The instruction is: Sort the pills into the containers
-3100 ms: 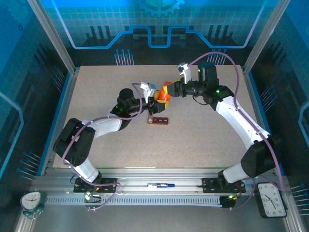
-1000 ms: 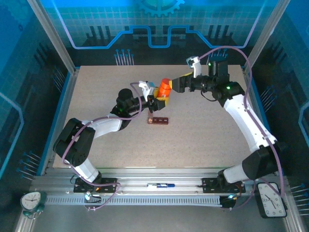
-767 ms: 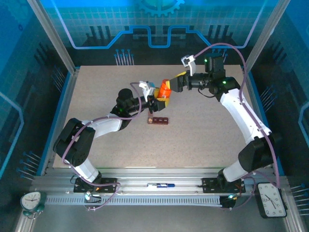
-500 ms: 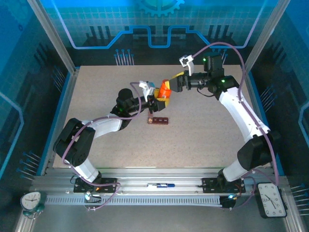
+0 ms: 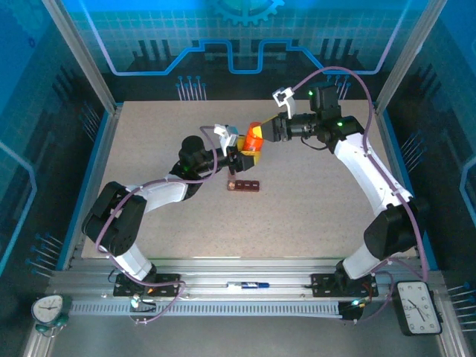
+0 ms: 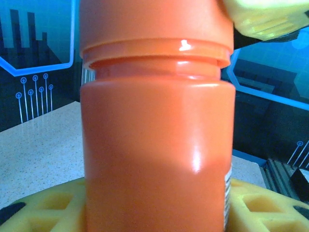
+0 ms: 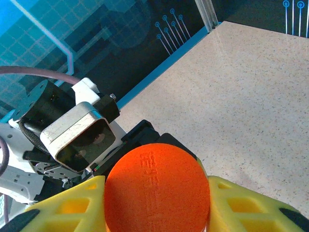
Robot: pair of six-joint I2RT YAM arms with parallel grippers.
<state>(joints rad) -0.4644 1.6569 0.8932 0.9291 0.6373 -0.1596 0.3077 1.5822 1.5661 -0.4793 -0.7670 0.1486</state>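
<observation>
An orange pill bottle (image 5: 253, 141) is held upright above the table, behind the containers. My left gripper (image 5: 245, 154) is shut on its body (image 6: 154, 145), with yellow fingers (image 6: 43, 208) on either side. From the right, my right gripper (image 5: 262, 134) is shut on the bottle's orange cap (image 7: 157, 188), its yellow fingers (image 7: 251, 205) pressed against the cap's sides. The containers (image 5: 245, 184), a short dark red-brown bar of little compartments, lie on the table just in front of the bottle. A pale spot shows at the bar's left end; I cannot tell what it is. The pills are hidden.
The speckled beige table (image 5: 312, 216) is ringed by a blue rim and metal posts. The left wrist camera (image 7: 79, 137) sits just behind the cap in the right wrist view. Purple cables arc over both arms.
My right gripper has stayed at the top of the bottle and closed its jaws on the cap. The left gripper and the bottle have stayed in place.
</observation>
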